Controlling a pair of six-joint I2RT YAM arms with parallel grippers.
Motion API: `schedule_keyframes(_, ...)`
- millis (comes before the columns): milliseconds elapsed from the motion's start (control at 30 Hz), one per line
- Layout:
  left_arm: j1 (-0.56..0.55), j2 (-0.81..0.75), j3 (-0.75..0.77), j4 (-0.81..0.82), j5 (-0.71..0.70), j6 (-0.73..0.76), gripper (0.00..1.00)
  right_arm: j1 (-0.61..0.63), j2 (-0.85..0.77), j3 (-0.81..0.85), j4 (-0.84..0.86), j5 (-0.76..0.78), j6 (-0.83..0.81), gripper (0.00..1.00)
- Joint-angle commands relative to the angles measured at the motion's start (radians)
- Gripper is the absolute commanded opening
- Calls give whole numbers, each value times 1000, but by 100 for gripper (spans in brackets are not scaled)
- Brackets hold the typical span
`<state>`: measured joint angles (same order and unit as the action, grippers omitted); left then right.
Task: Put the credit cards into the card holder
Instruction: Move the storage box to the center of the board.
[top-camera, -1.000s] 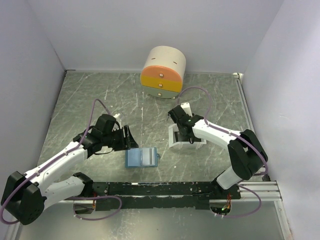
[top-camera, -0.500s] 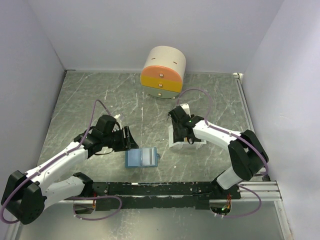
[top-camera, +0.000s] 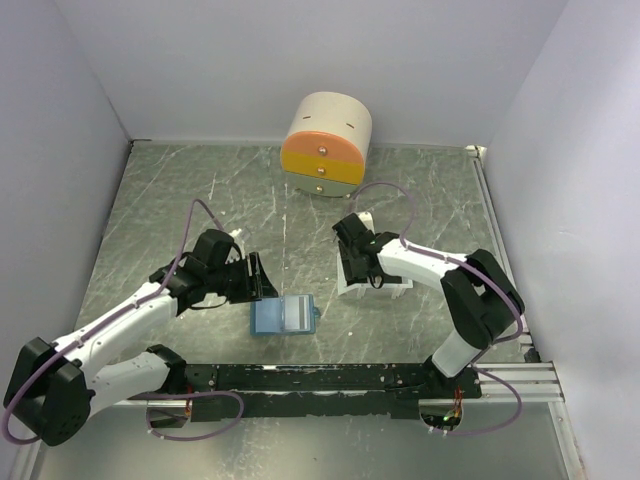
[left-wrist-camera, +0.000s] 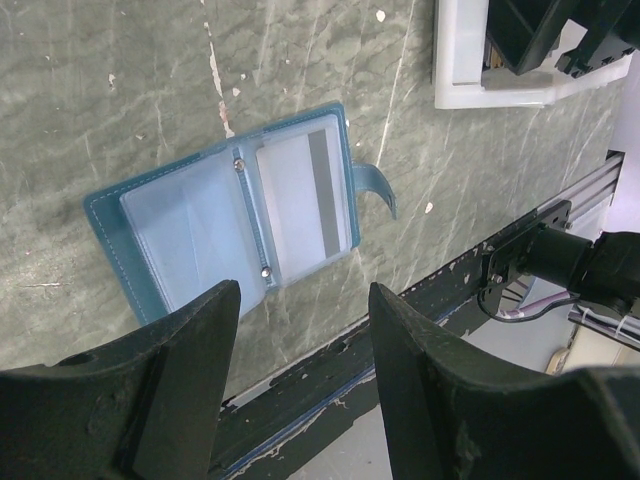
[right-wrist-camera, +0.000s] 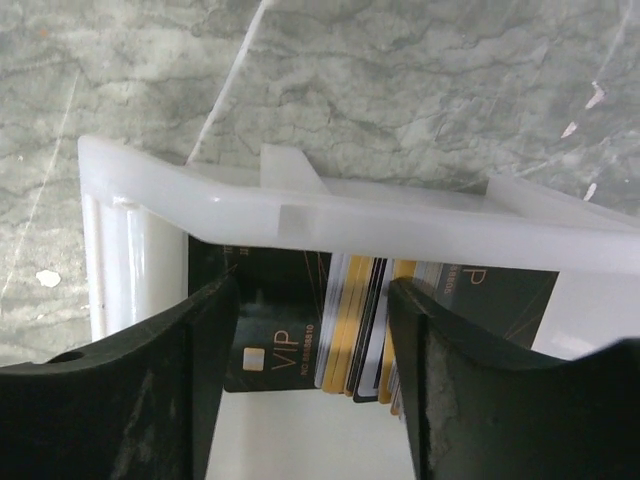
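One card (left-wrist-camera: 312, 195) in, stack to go
Open holder (left-wrist-camera: 200, 225); left tool (left-wrist-camera: 300, 300) gapes empty above it, right tool (right-wrist-camera: 312, 288) gapes empty over the cards (right-wrist-camera: 350, 335) in the tray (right-wrist-camera: 330, 215) to its right.

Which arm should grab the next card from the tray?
Right. The right hand is open directly over the white tray, with the stacked credit cards showing between its fingers. The left hand sits open by the opened card holder, apart from the tray.
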<state>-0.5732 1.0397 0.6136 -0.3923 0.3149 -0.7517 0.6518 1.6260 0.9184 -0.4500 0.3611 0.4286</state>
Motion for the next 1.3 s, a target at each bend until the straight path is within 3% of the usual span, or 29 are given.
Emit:
schedule_keyframes(0,-4,14,-6,33,20,4,65,-3,37,5,-24,13,5,56)
schedule_keyframes(300,-4,36,2,51,28,3,65,-2,-41,2,-10,20,-12,25)
schedule_keyframes(567,-3,57,-5,78,45,-9,65,-4,-156,-39,98,-104,-20,0)
schedule_keyframes(1000,-3,93,-2,122,71,-23,64,24,-155,-106,95,-307,-5,4)
schedule_keyframes(1267,-2,108,17,123,84,-16,64,200,-89,-67,77,-338,-78,8)
